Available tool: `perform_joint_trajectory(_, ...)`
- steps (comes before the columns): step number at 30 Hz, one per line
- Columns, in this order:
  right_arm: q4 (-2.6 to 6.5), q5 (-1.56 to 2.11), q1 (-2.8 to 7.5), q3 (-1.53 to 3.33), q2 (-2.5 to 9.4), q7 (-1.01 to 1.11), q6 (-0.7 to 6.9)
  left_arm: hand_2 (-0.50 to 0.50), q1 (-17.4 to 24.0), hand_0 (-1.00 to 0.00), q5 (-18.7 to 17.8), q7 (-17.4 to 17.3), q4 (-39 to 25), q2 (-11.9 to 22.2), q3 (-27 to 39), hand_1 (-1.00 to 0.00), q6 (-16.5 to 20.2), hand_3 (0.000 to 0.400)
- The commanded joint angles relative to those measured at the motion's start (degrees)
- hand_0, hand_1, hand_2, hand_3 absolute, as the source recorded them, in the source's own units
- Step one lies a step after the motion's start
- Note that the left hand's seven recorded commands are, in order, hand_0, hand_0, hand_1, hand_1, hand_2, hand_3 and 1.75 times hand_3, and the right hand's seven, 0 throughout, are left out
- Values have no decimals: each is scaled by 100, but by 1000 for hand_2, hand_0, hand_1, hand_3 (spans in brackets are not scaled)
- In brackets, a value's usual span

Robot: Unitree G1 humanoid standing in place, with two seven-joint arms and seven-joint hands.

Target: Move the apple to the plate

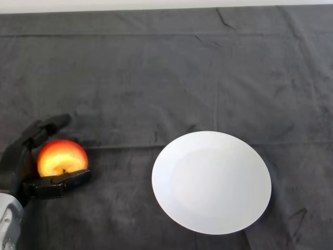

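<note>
At the near left edge the black robot hand (21, 166) on its silver-grey arm has its thumb and fingers curled round the round red-and-yellow apple (62, 158), one finger arching over the far side and the thumb pressed along the near side; the apple therefore sits at the near left of the desk (156, 78), which is covered by a dark grey cloth, well apart from its goal; whether the fruit is lifted or resting on the cloth I cannot tell from this angle. To the right lies the round white plate (211, 181), flat and holding nothing. The risk, as I judge it, is the grip; the apple is smooth and rounded and held only at two sides, so it could roll out during the carry to the right; released too high or near the rim, it might roll off the shallow plate.
</note>
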Motion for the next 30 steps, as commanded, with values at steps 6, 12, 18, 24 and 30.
perform_joint_trajectory(6, 76, 0, -6, -31, -120, 21, 41, -14, 216, -1000, 184, -23, 36, 137, -360, -973, 114, 400)
perform_joint_trajectory(12, 75, 0, -6, -31, -120, 19, 39, -8, 200, -1000, 186, 103, -161, 160, -391, -984, 235, 400)
perform_joint_trajectory(18, 74, 0, -6, -31, -120, 17, 37, 0, 201, -1000, 181, 364, -659, 152, -436, -1000, 450, 400)
perform_joint_trajectory(24, 72, 0, -6, -31, -120, 15, 34, 0, 268, -1000, 224, 782, -1344, 63, -528, -1000, 601, 400)
perform_joint_trajectory(30, 71, 0, -6, -31, -120, 12, 31, 0, 311, -1000, 369, 1310, -1906, -118, -741, -1000, 517, 400)
